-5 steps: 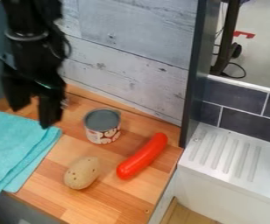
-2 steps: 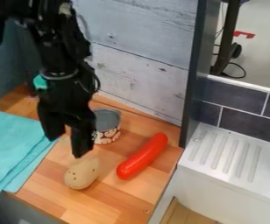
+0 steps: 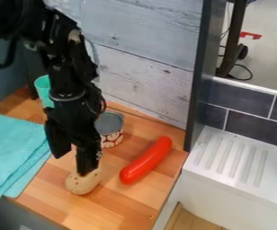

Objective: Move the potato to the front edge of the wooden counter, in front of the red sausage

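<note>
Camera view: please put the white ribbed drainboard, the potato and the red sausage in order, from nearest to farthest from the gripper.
1. Potato, at the gripper
2. Red sausage, farther right
3. White ribbed drainboard, at far right

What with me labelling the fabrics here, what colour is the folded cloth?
The folded cloth is turquoise, seen best in the camera view.

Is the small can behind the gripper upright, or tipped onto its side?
Upright: the can shows its round grey top facing up, with its patterned side below, down to the wooden counter.
</note>
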Tool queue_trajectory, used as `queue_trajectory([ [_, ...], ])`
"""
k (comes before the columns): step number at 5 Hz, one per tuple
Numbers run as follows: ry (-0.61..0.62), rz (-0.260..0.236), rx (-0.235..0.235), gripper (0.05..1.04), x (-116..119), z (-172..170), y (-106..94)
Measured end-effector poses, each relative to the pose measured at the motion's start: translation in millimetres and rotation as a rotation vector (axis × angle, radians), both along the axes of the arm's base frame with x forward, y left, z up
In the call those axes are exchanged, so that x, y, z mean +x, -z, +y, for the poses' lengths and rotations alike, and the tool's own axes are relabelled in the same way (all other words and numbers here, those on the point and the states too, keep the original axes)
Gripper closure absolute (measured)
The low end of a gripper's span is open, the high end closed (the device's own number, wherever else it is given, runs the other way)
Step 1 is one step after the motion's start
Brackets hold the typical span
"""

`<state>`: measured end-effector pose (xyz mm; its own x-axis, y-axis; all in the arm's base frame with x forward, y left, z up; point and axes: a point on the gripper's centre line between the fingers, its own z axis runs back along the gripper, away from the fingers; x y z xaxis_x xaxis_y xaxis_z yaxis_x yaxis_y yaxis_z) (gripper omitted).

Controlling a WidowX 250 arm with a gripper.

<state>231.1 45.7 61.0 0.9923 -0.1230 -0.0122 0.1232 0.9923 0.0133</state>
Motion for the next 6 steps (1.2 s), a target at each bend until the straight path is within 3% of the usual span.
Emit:
queue_trajectory([
  [1, 0.009, -0.03, -0.025, 0.079, 3.2, -4.0, 13.4],
  [2, -0.006, -0.029, -0.024, 0.079, 5.7, -2.8, 26.0],
  [4, -0.029, 0.028, -0.033, 0.118, 3.6, 3.8, 48.7],
  [5, -0.035, 0.044, -0.037, 0.337, 3.4, 6.0, 50.9],
  [6, -0.058, 0.045, -0.038, 0.417, 2.3, 5.1, 46.7],
])
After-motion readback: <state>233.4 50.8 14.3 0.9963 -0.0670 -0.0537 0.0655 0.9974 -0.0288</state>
